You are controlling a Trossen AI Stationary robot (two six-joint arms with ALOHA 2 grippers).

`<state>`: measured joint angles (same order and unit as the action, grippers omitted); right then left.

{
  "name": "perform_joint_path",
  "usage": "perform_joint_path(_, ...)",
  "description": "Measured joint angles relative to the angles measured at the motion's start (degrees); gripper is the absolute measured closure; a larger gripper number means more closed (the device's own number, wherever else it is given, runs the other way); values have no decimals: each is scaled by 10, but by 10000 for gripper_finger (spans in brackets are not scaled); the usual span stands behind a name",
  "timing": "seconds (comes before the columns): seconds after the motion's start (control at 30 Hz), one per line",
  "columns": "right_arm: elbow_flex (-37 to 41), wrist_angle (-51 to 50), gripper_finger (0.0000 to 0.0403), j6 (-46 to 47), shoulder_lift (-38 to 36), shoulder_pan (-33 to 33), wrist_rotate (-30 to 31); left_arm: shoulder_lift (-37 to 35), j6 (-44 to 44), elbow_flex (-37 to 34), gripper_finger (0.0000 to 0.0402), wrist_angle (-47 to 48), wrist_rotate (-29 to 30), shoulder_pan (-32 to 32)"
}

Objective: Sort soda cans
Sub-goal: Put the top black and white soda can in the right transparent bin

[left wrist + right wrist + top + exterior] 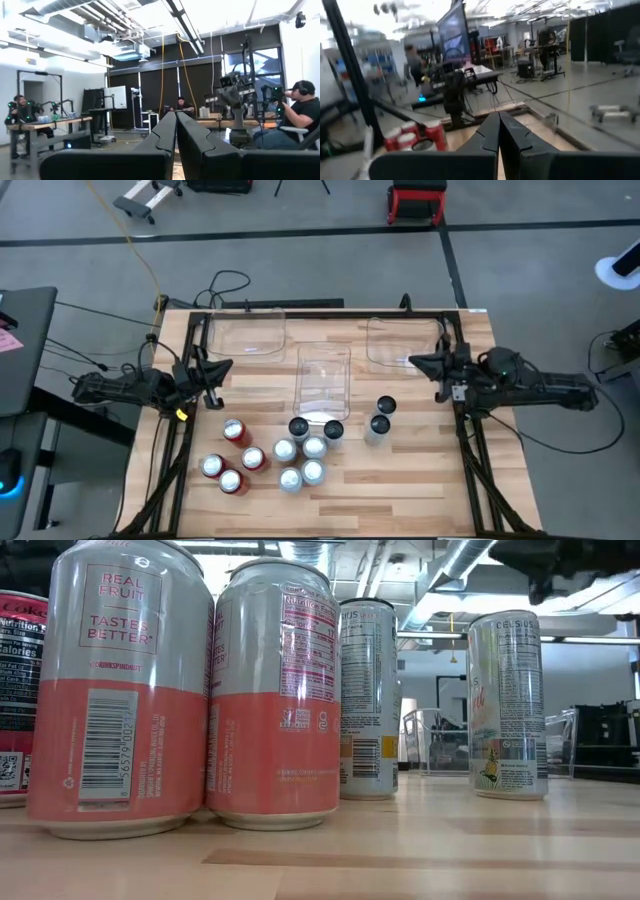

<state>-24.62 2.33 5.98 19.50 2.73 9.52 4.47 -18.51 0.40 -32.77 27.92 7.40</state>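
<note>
Cans stand unsorted on the table [420, 480], grouped toward its near edge. 4 red cans [234, 460] cluster nearest the near-left corner; silver cans [300, 462] stand just beside them toward the middle; dark cans [380, 418] stand right of centre, 2 of them apart from the rest and 2 more against the silver group. 3 clear bins hold nothing visible: 1 bin [248, 332] at the far-left, 1 bin [403, 340] at the far-right, and a middle bin [324, 375] between them, reaching down to the silver group.

Left gripper [215, 370] hangs over the left edge, fingers pressed together and holding nothing; its wrist view shows the closed fingers [165, 137] aimed level into the room. Right gripper [425, 362] hangs over the right edge beside the far-right bin, likewise clenched and empty, with red cans [417, 135] visible past it. The low view shows cans [270, 700] upright and close-packed.

Step in hand, as judged: the start, no can yet picked or binned. The next move appears to call for one arm to part its fingers, descend over an outlying can, likely a dark one near the right arm, and grip its body without toppling neighbours.
</note>
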Motion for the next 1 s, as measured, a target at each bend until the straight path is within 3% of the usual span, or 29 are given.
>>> perform_joint_path(0.13, -45, 9, 376, -74, 55, -10, 0, 0, -4, 0, 389, 6, 0, 0)
perform_joint_path(0.43, -58, 3, 375, -66, 116, -28, -3, 0, 18, 0, 389, 56, -1, 0)
perform_joint_path(0.53, -58, -9, 364, -65, 129, -13, 25, 0, 16, 0, 389, 82, -17, 0)
perform_joint_path(0.67, -78, -44, 316, -56, 145, 30, 35, 1, 54, 0, 365, 98, -5, 0)
perform_joint_path(0.8, -91, -79, 236, -29, 148, 60, 37, 6, 89, 0, 320, 84, -8, 0)
perform_joint_path(0.9, -91, -51, 171, -22, 148, 87, 49, 6, 137, 0, 295, 104, -62, 0)
perform_joint_path(1.0, -102, -33, 121, 19, 148, 113, 51, 7, 77, 3, 283, 126, -105, -1)
